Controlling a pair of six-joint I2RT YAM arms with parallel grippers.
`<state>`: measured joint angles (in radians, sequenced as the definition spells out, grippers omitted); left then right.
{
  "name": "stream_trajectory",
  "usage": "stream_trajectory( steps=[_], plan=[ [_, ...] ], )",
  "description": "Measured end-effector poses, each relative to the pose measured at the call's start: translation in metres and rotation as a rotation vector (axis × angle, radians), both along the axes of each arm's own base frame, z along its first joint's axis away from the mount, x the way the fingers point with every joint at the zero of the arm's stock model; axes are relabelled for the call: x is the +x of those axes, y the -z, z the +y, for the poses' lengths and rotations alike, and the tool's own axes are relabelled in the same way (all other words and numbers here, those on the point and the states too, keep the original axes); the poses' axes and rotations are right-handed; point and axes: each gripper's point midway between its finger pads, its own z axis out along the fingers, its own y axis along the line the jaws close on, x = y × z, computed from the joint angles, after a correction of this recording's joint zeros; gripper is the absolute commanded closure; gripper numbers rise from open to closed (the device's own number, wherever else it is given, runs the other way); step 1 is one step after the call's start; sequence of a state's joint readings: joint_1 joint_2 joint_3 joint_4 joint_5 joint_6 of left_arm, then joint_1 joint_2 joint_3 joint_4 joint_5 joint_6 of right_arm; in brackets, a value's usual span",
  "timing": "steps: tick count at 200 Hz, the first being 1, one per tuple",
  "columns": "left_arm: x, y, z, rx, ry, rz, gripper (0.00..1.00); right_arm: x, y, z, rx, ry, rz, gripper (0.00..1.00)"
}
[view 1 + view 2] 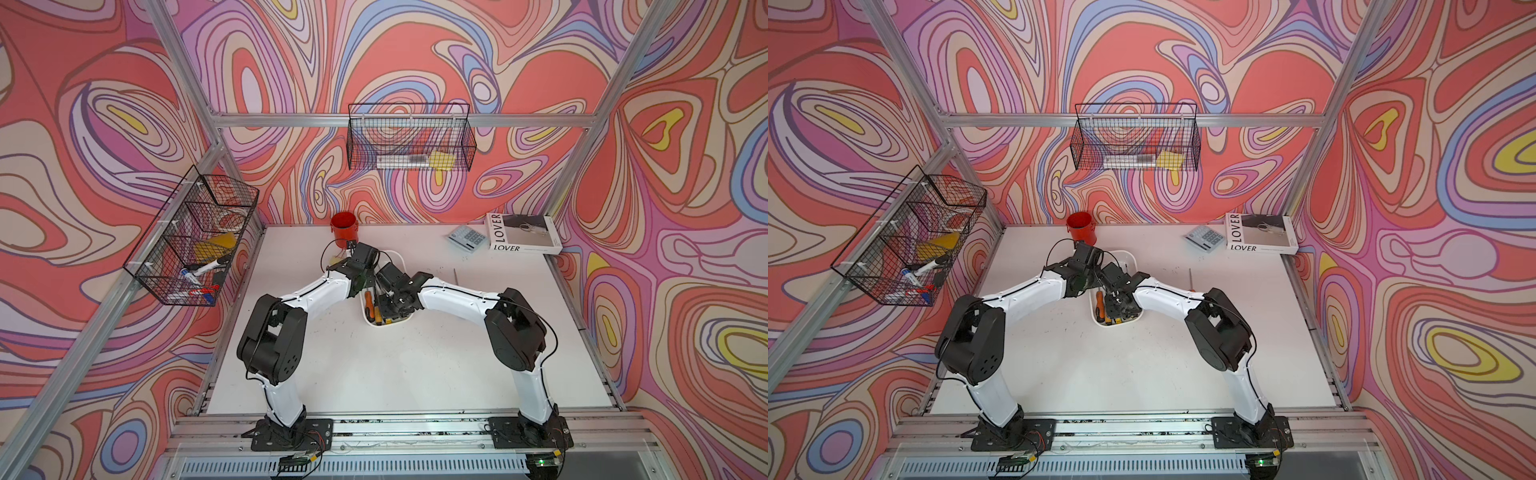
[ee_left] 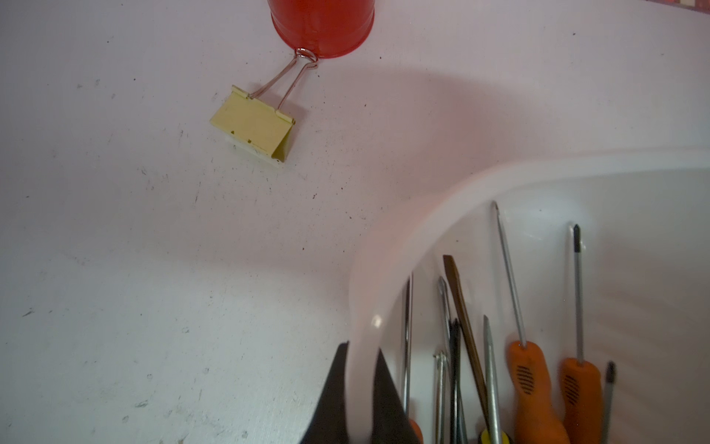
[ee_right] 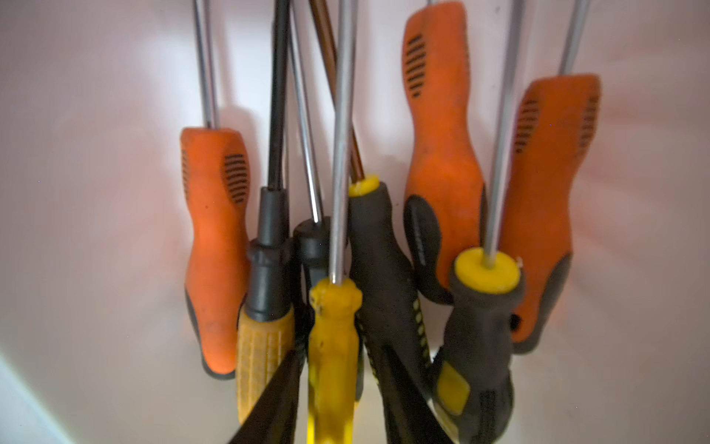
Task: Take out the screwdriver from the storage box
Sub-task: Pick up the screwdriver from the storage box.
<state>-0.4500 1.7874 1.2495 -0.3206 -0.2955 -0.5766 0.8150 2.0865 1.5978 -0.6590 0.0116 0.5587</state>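
The storage box (image 2: 422,200) is a shallow white tub in the middle of the table, and its front rim (image 1: 386,325) shows in both top views. Several screwdrivers lie in it with orange, yellow and black handles (image 1: 368,301). My left gripper (image 2: 362,348) is shut on the box's rim, one finger outside the wall and one inside. My right gripper (image 3: 338,353) is down inside the box with its jaws on either side of a clear yellow-handled screwdriver (image 3: 334,326). One finger touches the handle and a gap shows at the other.
A red cup (image 1: 344,230) stands just behind the box, with a yellow binder clip (image 2: 255,127) beside it. One thin screwdriver (image 1: 455,276) lies loose on the table to the right. A calculator (image 1: 467,237) and a book (image 1: 523,235) sit at the back right. Two wire baskets (image 1: 191,245) (image 1: 409,141) hang on the walls.
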Motion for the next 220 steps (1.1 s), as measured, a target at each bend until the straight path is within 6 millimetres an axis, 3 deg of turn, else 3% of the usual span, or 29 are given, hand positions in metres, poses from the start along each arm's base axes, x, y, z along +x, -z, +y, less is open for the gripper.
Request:
stream_trajectory(
  steps=[60, 125, 186, 220],
  plan=[
    [0.000, 0.000, 0.000, 0.000, 0.000, -0.001, 1.00, 0.001, 0.000, -0.002, -0.010, 0.006, -0.009, 1.00],
    [0.001, -0.001, -0.002, -0.004, 0.005, -0.003, 1.00, 0.002, -0.012, -0.013, -0.018, 0.027, -0.050, 1.00],
    [0.000, 0.000, -0.002, -0.004, 0.005, -0.002, 1.00, 0.018, -0.079, -0.038, 0.043, 0.091, -0.179, 1.00],
    [0.000, -0.001, -0.002, -0.004, 0.005, -0.003, 1.00, 0.037, -0.100, -0.075, 0.032, 0.151, -0.211, 1.00]
  ],
)
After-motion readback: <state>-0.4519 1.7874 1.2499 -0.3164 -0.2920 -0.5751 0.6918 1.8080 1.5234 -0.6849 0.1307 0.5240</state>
